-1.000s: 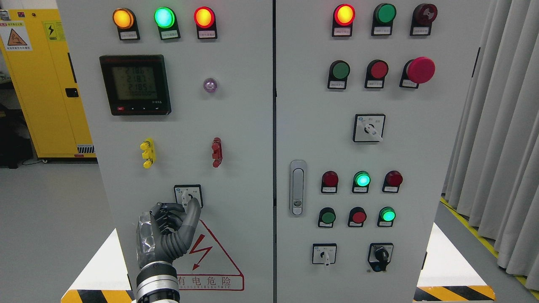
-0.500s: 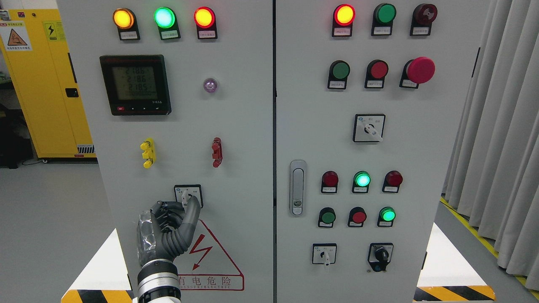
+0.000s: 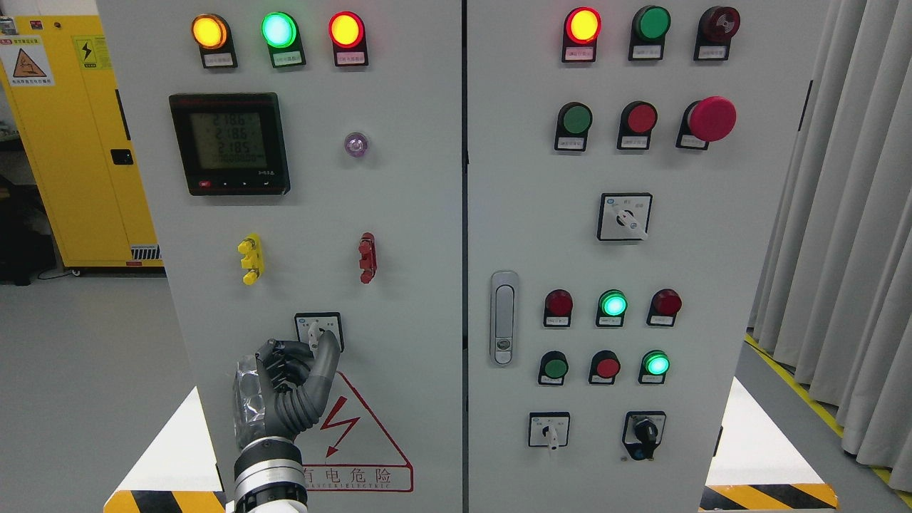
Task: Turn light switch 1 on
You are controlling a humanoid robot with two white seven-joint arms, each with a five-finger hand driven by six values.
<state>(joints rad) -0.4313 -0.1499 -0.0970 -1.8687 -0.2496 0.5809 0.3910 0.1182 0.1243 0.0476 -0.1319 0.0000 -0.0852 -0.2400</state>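
Observation:
The rotary switch (image 3: 318,330) is a small square plate with a white lever knob, low on the grey cabinet's left door (image 3: 413,214). My left hand (image 3: 308,349) rises from the bottom edge directly below it. Its curled fingers (image 3: 285,353) and thumb (image 3: 329,353) pinch the lower end of the white knob. The hand hides the knob's tip. Three lamps at the top of this door glow: orange (image 3: 209,31), green (image 3: 278,29) and red (image 3: 345,29). The right arm does not show.
Above the switch are a yellow terminal (image 3: 250,259), a red terminal (image 3: 367,257) and a digital meter (image 3: 229,142). The right door carries a handle (image 3: 504,317), push buttons, lamps and more rotary switches (image 3: 548,429). A yellow cabinet (image 3: 71,142) stands left, curtains (image 3: 848,214) right.
Almost nothing differs: the left hand stays pinched on the knob and has shifted only a few pixels. The meter's digits flicker.

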